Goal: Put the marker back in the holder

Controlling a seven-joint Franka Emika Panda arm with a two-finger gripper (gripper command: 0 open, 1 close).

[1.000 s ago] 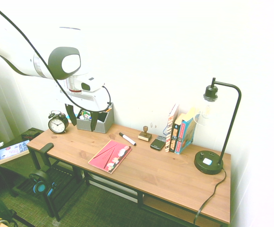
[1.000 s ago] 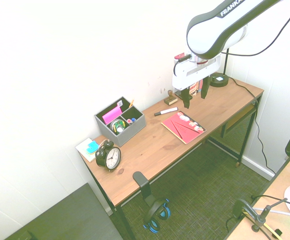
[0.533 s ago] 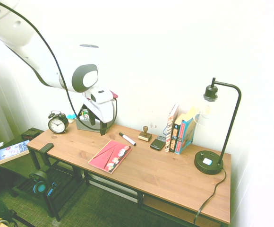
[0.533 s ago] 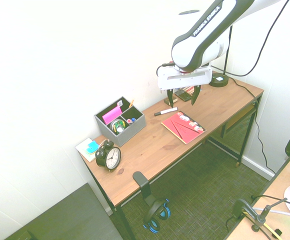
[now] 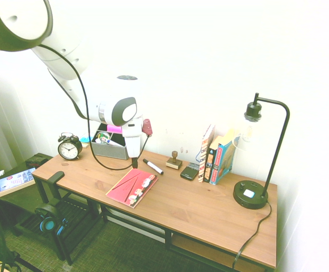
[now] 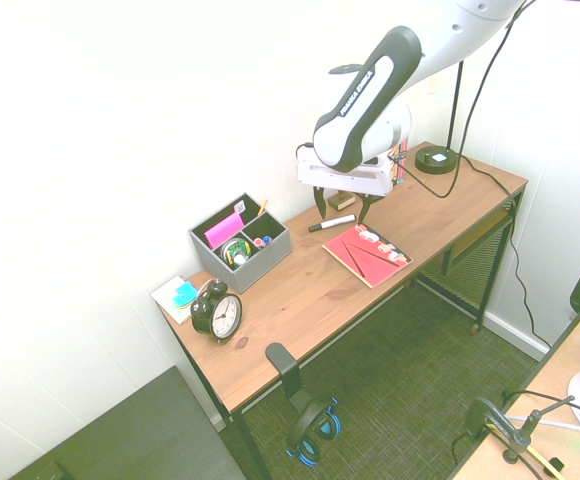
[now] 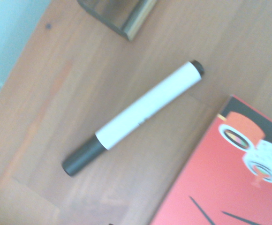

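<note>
The marker [image 6: 331, 223], white-barrelled with a black cap, lies flat on the wooden desk [image 6: 300, 300] near the wall. It fills the middle of the wrist view as marker [image 7: 136, 115] and shows as marker [image 5: 153, 166] in the first exterior view. My gripper [image 6: 341, 206] hangs just above it, open, its two fingers spread on either side and nothing held. In the first exterior view the gripper [image 5: 134, 161] is seen edge-on just left of the marker. The grey holder [image 6: 240, 242] stands further along the wall, with pink notes and small items in its compartments; the holder [image 5: 109, 148] is partly hidden by my arm.
A red booklet [image 6: 366, 251] lies just in front of the marker. A small wooden stamp [image 5: 174, 161], a phone [image 5: 189, 171], upright books [image 5: 215, 156] and a black lamp [image 5: 252, 192] stand beyond it. A black alarm clock [image 6: 217, 312] sits past the holder.
My arm has swung from above the front of the desk back towards the wall and come down over the marker. The gripper has stayed open. Nothing on the desk has moved.
</note>
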